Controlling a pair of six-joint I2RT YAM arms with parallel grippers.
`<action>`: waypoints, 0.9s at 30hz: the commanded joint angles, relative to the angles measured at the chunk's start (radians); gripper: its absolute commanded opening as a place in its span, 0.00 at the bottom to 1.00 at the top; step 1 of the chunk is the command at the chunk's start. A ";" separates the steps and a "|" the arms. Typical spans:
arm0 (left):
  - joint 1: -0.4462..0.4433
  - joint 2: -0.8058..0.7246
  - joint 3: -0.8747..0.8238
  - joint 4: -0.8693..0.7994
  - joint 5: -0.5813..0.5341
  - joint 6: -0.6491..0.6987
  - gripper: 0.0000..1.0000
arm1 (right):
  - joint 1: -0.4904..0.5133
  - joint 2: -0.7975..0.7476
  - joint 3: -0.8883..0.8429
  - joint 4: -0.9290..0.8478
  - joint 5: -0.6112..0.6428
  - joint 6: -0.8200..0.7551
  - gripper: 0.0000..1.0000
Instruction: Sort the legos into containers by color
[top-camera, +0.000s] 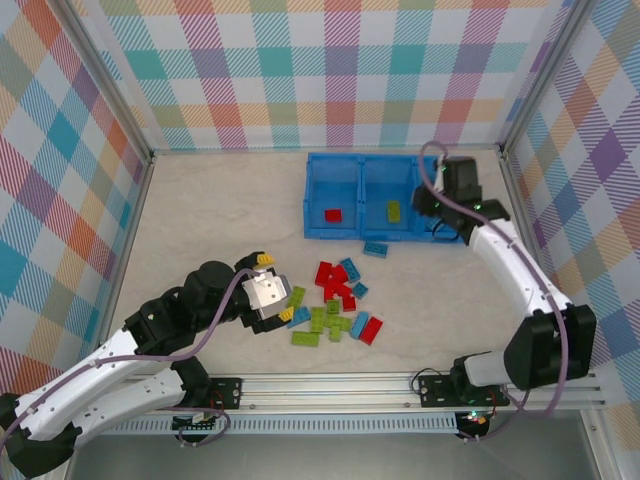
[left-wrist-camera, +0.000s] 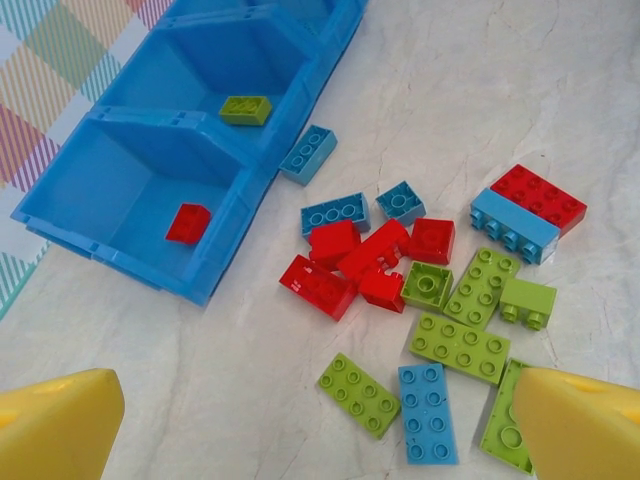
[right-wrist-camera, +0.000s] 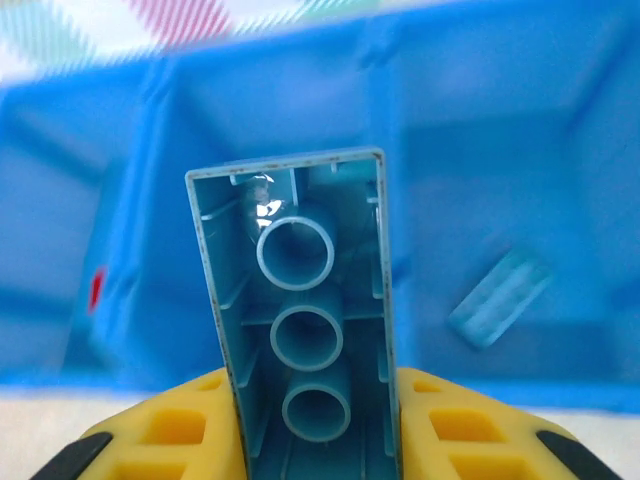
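The right gripper gripped a light blue brick, long axis projecting straight out from the jaws, hollow underside visible, directly above the right-end compartment of the tray. The left gripper, jaws spread, hung over the loose legos just in front of the tray.

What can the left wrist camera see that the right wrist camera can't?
Left wrist view: loose bricks in red, green and blue lying on the table, a red brick in one tray compartment, a green brick in the next, and the left claw open.
Right wrist view: the right claw shut on a blue brick, hollow underside facing the camera, with a second blue brick lying in the compartment beyond it.
Both: the blue tray.
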 joint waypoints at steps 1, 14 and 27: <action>-0.009 -0.007 -0.001 -0.006 -0.024 -0.003 1.00 | -0.094 0.116 0.058 0.019 -0.023 0.042 0.25; -0.009 0.014 -0.005 0.007 -0.025 -0.013 1.00 | -0.187 0.231 0.112 0.024 -0.087 0.123 0.57; -0.009 0.199 0.156 -0.018 -0.211 -0.824 1.00 | 0.020 -0.146 -0.075 -0.092 -0.369 0.161 0.68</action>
